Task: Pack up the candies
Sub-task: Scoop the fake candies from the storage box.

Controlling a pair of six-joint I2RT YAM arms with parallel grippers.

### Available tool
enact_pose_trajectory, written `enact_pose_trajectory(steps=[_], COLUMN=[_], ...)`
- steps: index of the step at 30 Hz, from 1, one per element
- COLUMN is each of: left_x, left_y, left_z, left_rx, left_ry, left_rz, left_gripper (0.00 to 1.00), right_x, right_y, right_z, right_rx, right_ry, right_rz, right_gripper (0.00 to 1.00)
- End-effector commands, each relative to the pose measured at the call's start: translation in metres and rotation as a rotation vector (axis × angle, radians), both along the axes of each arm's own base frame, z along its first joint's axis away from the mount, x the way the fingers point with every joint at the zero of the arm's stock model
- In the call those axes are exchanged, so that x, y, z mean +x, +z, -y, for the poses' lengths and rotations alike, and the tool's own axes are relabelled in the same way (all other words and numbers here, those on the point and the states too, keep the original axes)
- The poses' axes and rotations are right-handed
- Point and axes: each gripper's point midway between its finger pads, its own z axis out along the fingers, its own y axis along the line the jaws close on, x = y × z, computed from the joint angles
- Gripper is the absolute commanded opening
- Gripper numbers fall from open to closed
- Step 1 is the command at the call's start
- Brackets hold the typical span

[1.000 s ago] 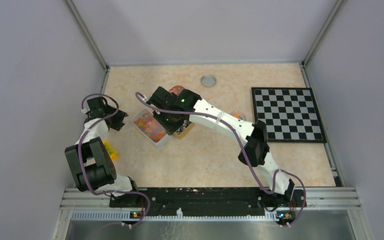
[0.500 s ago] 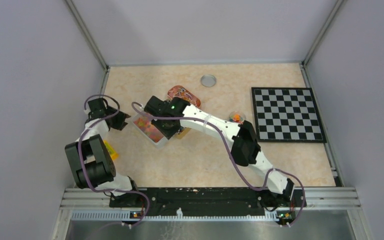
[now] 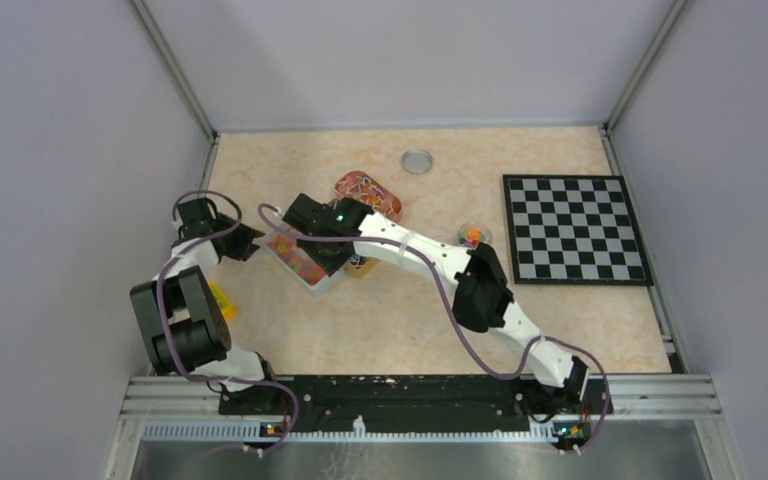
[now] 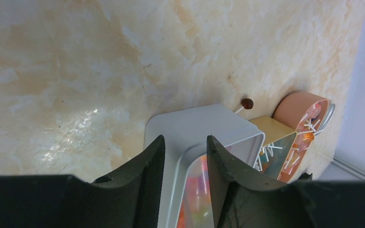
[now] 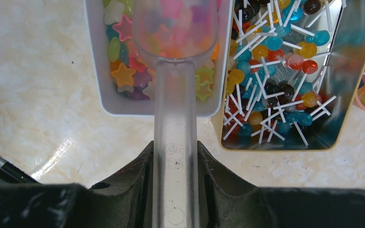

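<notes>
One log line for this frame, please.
right gripper: holds scoop at star candies | left gripper: jaws straddle white tray rim

The left end effector [image 4: 185,142] straddles one wall of a pale grey rectangular tub [image 4: 195,121], with one black finger [image 4: 142,185] outside it and the other inside. Whether they press the wall is hard to tell. Between them, blurred pink and orange candies [image 4: 198,187] show in the tub. Just behind the tub stands a gold box [image 4: 271,128] holding white sticks, and beyond that a salmon oval dish [image 4: 297,102]. One brown-headed lollipop [image 4: 247,103] lies on the beige marbled counter [image 4: 76,71], at the tub's far edge.
</notes>
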Motion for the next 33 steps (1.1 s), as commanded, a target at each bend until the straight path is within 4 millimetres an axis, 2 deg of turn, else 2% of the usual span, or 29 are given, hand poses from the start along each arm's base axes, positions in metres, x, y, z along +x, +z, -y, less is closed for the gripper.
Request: enact_pose_trajectory(steps=[1, 12, 17, 24, 33], left_x=[0.003, 0.002, 0.003, 0.002, 0.003], left_y=[-0.001, -0.002, -0.002, -0.003, -0.002], left_z=[0.0, 0.003, 0.005, 0.009, 0.011], left_rx=[-0.014, -0.025, -0.033, -0.05, -0.059], left_ry=[-0.007, -0.018, -0.027, -0.037, -0.047], left_rz=[0.024, 0.028, 0.034, 0.043, 0.052], left_gripper=[0.43, 0.42, 0.41, 0.41, 0.4], right_x=[0.005, 0.017, 0.021, 0.021, 0.02], right_y=[0.005, 0.003, -0.004, -0.019, -0.017], right_z=[-0.014, -0.026, -0.03, -0.028, -0.027], right_rx=[0.033, 0.075, 0.084, 0.077, 0.115], right_ry=[0.0, -0.026, -0.03, -0.048, -0.06], right_rz=[0.051, 0.103, 0.116, 0.112, 0.123], right_gripper=[0.0, 0.0, 0.0, 0.0, 0.0])
